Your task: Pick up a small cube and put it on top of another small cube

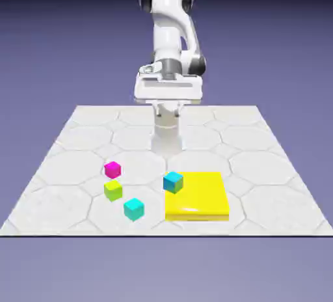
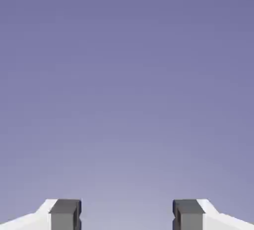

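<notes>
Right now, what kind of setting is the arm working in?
A rendered simulation tabletop, it seems: a hexagon-tiled table before a plain blue-violet backdrop, small coloured cubes such as the magenta cube, and a flat yellow slab.

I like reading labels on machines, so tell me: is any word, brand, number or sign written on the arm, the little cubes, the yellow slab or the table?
None: no text shows on the arm, cubes, yellow slab or table; the hand view shows only backdrop.

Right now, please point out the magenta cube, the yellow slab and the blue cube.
magenta cube point(image 1: 112, 169), exterior view, its front face.
yellow slab point(image 1: 200, 196), exterior view, bare middle of its top.
blue cube point(image 1: 173, 181), exterior view, its centre.
</notes>
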You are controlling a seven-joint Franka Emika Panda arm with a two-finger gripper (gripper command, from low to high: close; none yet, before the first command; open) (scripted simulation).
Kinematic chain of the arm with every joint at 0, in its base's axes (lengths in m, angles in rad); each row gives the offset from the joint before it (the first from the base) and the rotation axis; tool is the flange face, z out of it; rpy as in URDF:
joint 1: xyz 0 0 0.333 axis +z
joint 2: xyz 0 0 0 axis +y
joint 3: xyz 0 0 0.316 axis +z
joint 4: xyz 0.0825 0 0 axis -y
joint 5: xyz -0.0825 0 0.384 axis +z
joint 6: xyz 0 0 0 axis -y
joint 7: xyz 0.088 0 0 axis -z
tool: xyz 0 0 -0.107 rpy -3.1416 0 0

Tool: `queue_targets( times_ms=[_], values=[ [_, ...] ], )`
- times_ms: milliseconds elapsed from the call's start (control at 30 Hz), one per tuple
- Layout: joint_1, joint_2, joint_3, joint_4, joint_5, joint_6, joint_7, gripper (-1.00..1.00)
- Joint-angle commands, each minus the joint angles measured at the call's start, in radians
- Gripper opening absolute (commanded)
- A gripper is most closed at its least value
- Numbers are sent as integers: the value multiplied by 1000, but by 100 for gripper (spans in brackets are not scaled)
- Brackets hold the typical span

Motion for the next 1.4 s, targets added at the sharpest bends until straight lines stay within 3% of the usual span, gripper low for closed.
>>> queue_targets(
  times_ms=[0,767,833,967,1000,1200,1367],
  values=[
    [-5,36,0,22,-17,-30,-19,0],
    [-111,870,-7,522,-412,-719,-459,0],
    [-113,884,-7,530,-419,-732,-467,0],
    [-119,1021,-48,517,-483,-582,-418,0],
    [-119,1021,-48,517,-483,-581,-418,-100],
    [-113,884,-7,530,-419,-732,-467,-100],
    [-9,703,4,462,-246,-890,-275,-100]
  ],
)
